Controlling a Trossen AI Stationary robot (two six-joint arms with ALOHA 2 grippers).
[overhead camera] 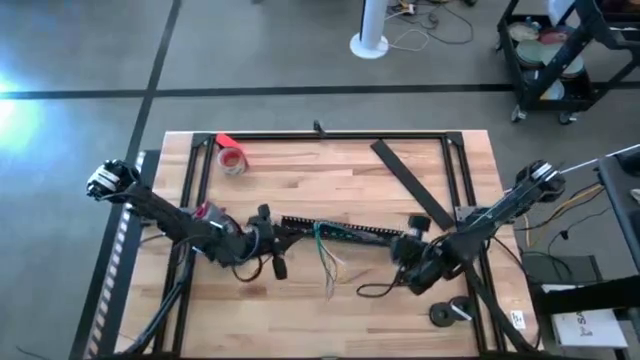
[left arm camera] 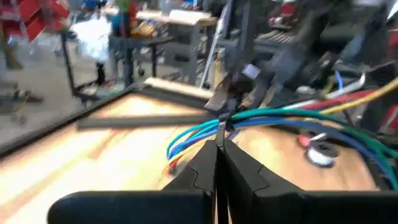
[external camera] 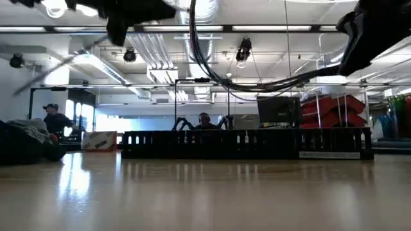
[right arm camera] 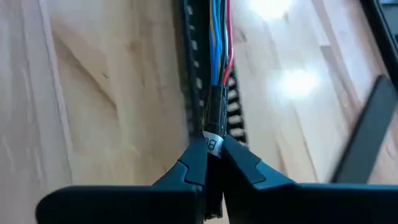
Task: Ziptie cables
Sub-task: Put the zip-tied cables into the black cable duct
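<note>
Worktop [overhead camera: 300, 190]: pale wood planks with a black metal frame at the edges; fills the centre of the high view.
Left arm [overhead camera: 160, 212]: dark, comes in from the left edge of the high view, reaching to mid-frame.
Right arm [overhead camera: 490, 220]: dark, comes in from the right edge, angled down-left.
Flat strip [overhead camera: 410, 185]: wide, black, lies diagonally in the upper right of the worktop.
Cables [overhead camera: 325, 245]: thin flexible wires, green, blue, red, dark; stretched across mid-frame between the two hands, pale loose ends drooping just below centre. Blurred in the left wrist view.
Left hand [left arm camera: 219, 140]: fingers pressed together, just short of the cables, centre of the left wrist view.
Right hand [right arm camera: 213, 149]: fingers closed on the dark sleeved end of the cables, lower centre of the right wrist view; white label partly hidden.
Tape roll [overhead camera: 232, 160]: round, red and pale, upper left of the worktop.
Ziptie: cannot pick it out in any view.
</note>
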